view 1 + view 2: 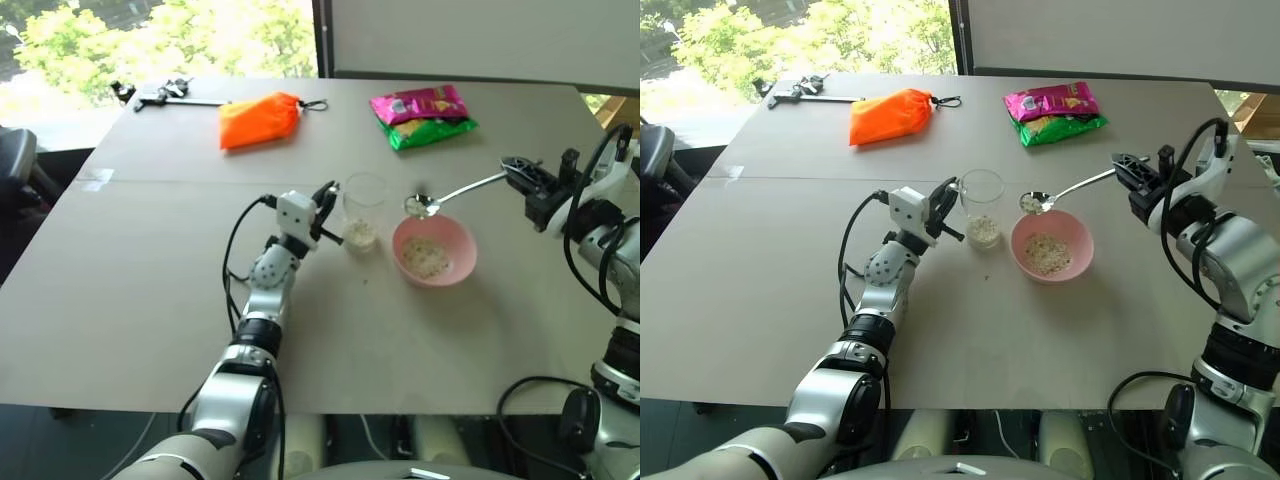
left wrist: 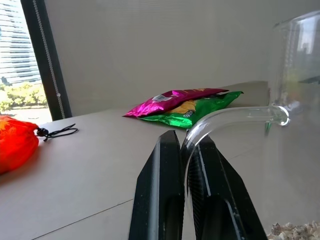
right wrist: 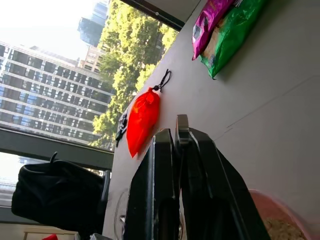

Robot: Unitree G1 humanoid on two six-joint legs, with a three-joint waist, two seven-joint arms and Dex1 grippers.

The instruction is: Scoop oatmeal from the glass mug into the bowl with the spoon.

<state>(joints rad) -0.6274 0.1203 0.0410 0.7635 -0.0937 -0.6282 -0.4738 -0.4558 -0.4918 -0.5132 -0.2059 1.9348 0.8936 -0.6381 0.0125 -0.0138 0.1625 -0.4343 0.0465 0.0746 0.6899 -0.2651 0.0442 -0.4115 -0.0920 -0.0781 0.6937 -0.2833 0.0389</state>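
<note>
Near the middle of the tabletop [image 1: 150, 300], the left gripper [image 1: 327, 213] is pinched on the handle of the glass mug [image 1: 364, 210], steadying it upright. Just right of it sits the bowl [image 1: 434, 250]. The right gripper [image 1: 517, 172], clamped on the spoon [image 1: 455, 193], holds it level, handle pointing toward the right edge, with its loaded head over the bowl's far-left rim, oatmeal [image 1: 415, 205] ready to tip in.
</note>
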